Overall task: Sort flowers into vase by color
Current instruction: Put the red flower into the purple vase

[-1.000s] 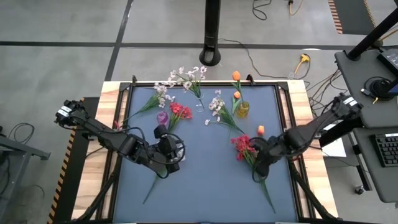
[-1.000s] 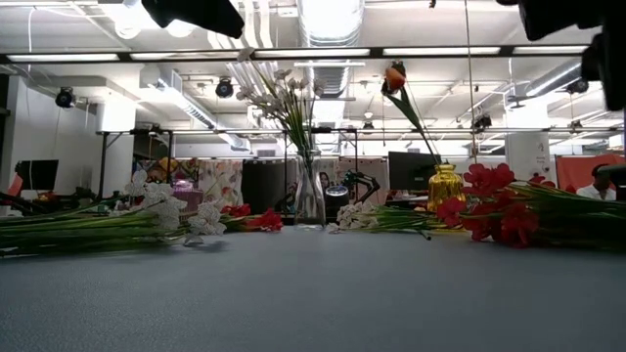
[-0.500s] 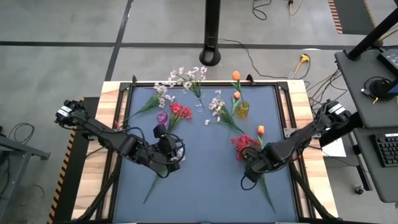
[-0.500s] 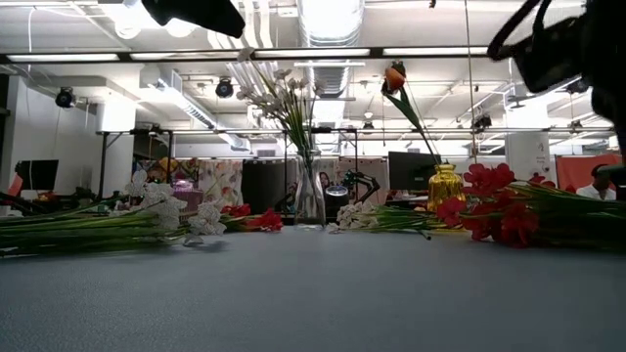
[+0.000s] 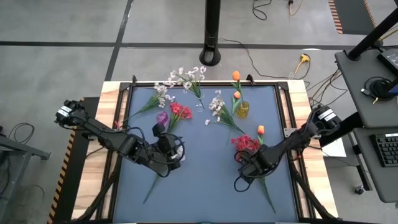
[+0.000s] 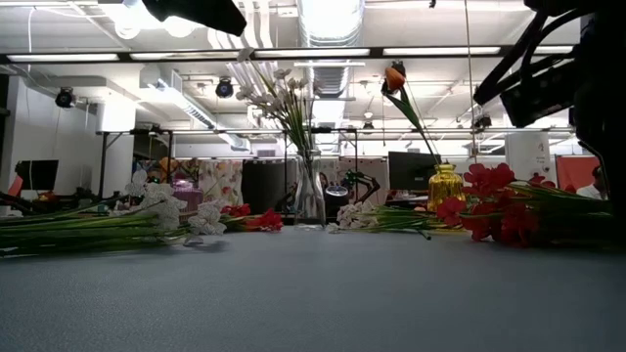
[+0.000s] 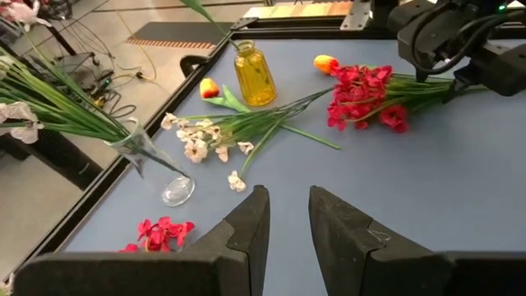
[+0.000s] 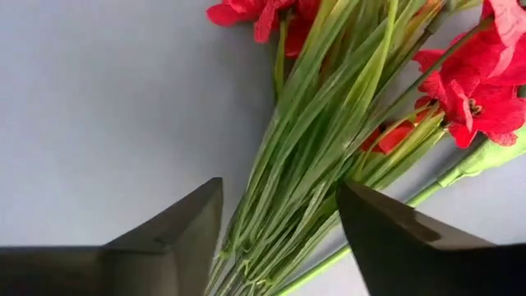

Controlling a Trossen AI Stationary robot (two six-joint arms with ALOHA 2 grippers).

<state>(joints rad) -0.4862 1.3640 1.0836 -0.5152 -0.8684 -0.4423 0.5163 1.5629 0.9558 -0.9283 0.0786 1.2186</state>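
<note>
A red-blossomed spray (image 5: 246,144) lies on the blue mat, its green stems (image 8: 308,189) running toward the near right corner. My right gripper (image 5: 247,169) hangs over those stems, pointing down and open, one finger on each side of the bundle (image 8: 279,187); I see no touch. My left gripper (image 5: 170,153) is raised above the mat's left half, its fingers (image 7: 288,196) a narrow gap apart with nothing between them. Under it lies a white spray, and beyond it another red spray (image 5: 179,112). White flowers (image 5: 186,77) stand in a clear vase (image 5: 199,106), one orange tulip (image 5: 236,76) in a yellow vase (image 5: 242,110).
Loose white sprays lie at the far left (image 5: 158,97) and mid-table (image 5: 217,106). One orange tulip (image 5: 260,129) lies next to the red spray. A small purple vase (image 5: 162,117) stands on the mat near the left arm. The mat's near middle is bare.
My right gripper has come down and moved toward the table's left and near edge, ending over the red spray's stems. The flowers have stayed where they lay.
</note>
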